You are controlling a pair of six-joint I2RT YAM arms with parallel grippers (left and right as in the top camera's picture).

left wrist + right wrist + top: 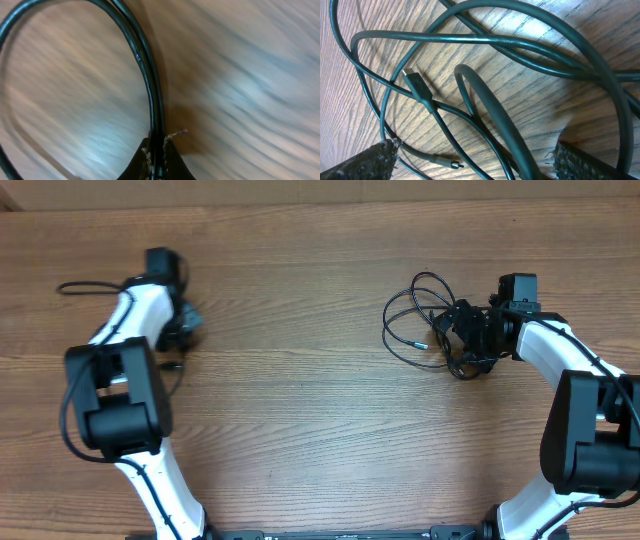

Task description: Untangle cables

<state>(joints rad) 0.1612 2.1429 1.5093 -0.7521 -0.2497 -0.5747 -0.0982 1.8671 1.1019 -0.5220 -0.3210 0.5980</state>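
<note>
Though well left of the tangle (420, 325), clamps the left gripper (159, 152) shut on a doubled black cord (145, 65), both strands pinched between the pads. Risks dragging the whole loop along if pulled, instead of freeing it; cannot tell from the blurred wrist view where that loop ends. Leaves only wooden table (300, 410) between that cord and the tangle, nothing in the way. Finds in the tangle thin black loops crossing over and under each other, one plug (415, 84) among them and a second plug (449, 163) near its edge. Holds the right gripper (465, 330) at the tangle's right edge, jaws wide apart, loops between them but nothing gripped. Could close on two crossed strands together and tighten the snarl, or catch a plug under a loop.
</note>
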